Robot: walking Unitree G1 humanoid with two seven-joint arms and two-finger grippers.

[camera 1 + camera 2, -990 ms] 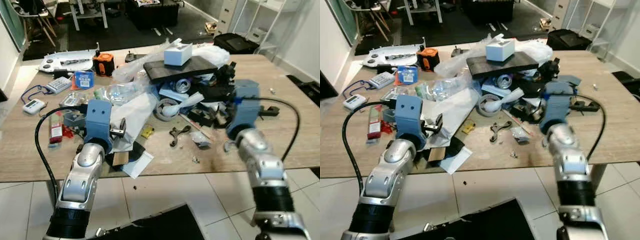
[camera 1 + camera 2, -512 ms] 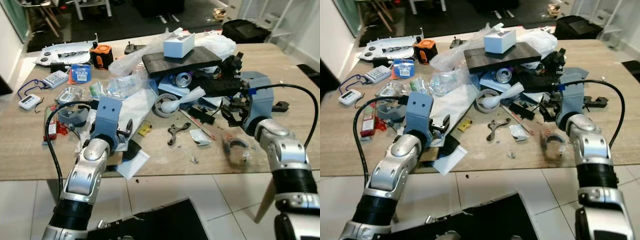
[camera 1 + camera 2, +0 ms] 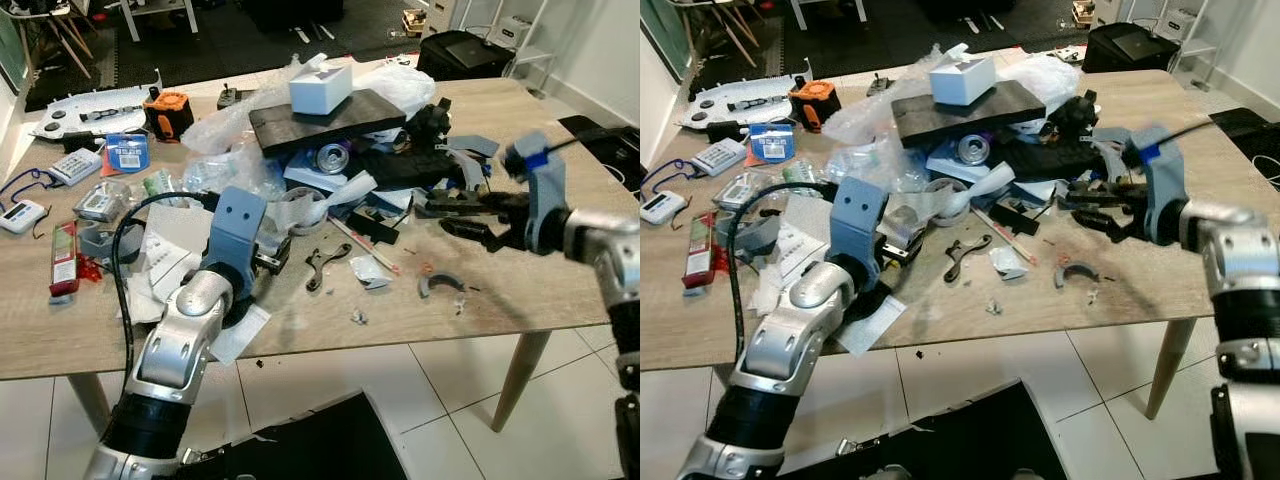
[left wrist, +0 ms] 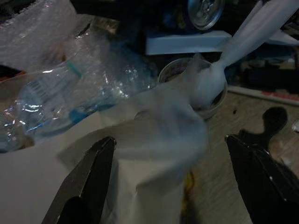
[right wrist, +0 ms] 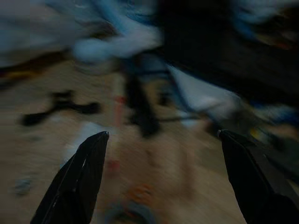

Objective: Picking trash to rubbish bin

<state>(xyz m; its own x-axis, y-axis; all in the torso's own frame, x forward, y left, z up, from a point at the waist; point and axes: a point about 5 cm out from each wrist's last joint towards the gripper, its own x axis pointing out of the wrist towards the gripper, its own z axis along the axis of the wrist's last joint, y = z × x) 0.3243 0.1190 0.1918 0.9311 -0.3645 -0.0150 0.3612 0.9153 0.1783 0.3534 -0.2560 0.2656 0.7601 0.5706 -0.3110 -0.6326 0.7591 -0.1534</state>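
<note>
Heads up, your right wrist view is badly smeared, so the litter under it is mostly dark blobs. Your left gripper [image 4: 170, 186] hovers over the worktop [image 3: 560, 290], forearm angled in, jaws apart with crumpled white paper [image 4: 154, 140] between them; just past the tips, a tape roll [image 4: 210, 93] has a white wad stuffed into its hole. Your right gripper [image 3: 455, 215] reaches in sideways, jaws apart, holding nothing, with a grey curved scrap [image 3: 440, 285] below the tips.
</note>
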